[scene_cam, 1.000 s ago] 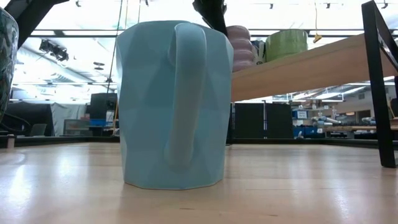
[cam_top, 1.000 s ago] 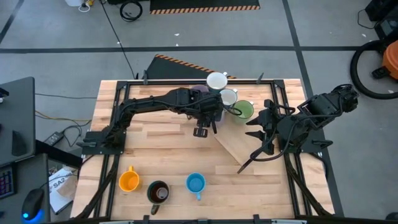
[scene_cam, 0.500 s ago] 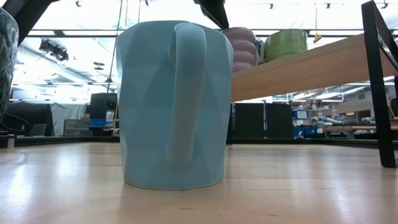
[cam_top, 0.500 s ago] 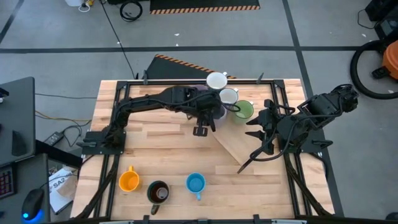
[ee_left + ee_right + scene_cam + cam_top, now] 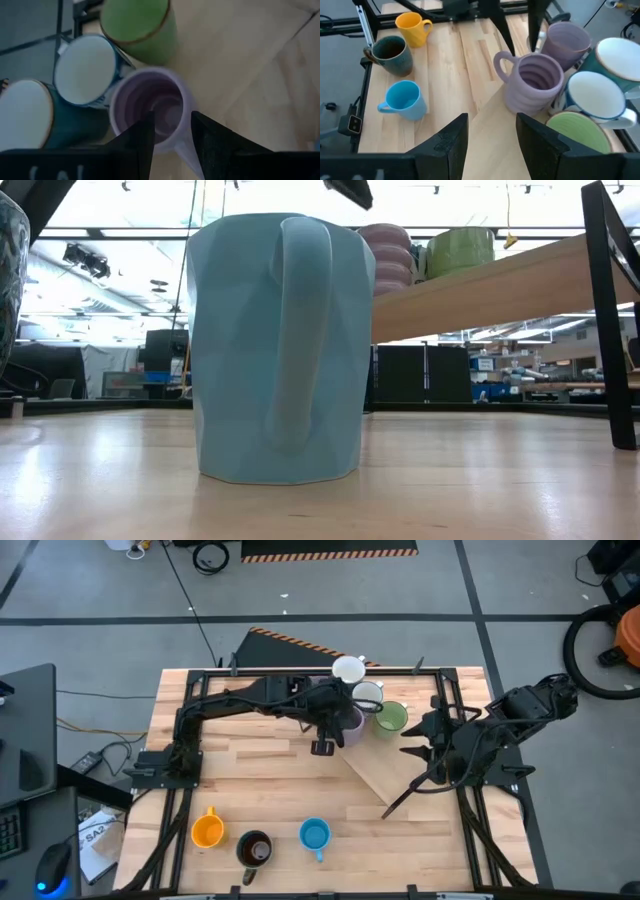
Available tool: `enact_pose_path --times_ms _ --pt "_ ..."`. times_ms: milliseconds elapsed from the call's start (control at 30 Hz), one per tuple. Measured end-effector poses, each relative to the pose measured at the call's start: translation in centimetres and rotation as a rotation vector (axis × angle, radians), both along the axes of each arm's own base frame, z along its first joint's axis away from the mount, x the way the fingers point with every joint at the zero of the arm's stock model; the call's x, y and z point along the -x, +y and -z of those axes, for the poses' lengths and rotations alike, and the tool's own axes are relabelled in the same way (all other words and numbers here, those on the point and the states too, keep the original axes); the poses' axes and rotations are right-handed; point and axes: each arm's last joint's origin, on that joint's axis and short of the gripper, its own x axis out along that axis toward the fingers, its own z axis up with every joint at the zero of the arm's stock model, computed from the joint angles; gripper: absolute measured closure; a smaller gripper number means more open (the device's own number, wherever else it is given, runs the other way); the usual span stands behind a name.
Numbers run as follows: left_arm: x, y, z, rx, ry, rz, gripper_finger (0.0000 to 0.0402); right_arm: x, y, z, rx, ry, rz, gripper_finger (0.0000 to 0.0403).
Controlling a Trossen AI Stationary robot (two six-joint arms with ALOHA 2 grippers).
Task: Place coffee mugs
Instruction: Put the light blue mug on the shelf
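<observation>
Wood table [image 5: 250, 780], lavender mug [image 5: 150, 107] just under left claw [image 5: 172, 130], fingers apart

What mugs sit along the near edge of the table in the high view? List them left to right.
orange mug → dark brown mug → blue mug

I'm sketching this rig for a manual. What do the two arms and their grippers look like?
Both arms are dark, jointed segments with black cables along them. The left gripper and right gripper each end in two flat, tapered dark fingers, with pale markings at the base.
</observation>
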Motion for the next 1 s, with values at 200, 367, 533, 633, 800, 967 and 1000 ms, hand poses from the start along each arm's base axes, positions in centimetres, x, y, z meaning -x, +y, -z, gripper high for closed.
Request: enact_pose_path --times_ms 200,367,533,633,800,967,1000 --pt "0.5 -0.1 -1.3 0.106 -0.09 -0.055 0.0267 1.5 -1.3 0.2 0.065 -0.01 0.052 0.0231" --pt "0.4 -0.4 -1.3 0.251 -0.105 -0.104 0.0267 2.3 -2.2 2.5 0.03 0.026 0.091 0.0231" --pt "0.2 -1.3 -1.5 0.264 -0.135 -0.094 0.027 2.6 -2.8 4.0 -0.056 0.031 0.083 0.0231" --pt "0.0 -1.6 -1.4 0.265 -0.151 -0.082 0.0281 2.6 -3.0 4.5 -0.092 0.037 0.073 0.0231" --pt "-0.5 -1.8 -0.7 0.271 -0.146 -0.083 0.0299 2.1 -3.2 4.7 -0.113 0.067 0.063 0.0231" --pt "-0.5 -2.0 -0.7 0.283 -0.153 -0.093 0.0316 1.5 -3.1 5.1 -0.135 0.108 0.027 0.0231" --pt "-0.5 -2.0 -0.7 0.284 -0.154 -0.093 0.0319 1.4 -3.0 5.1 -0.138 0.114 0.013 0.0231"
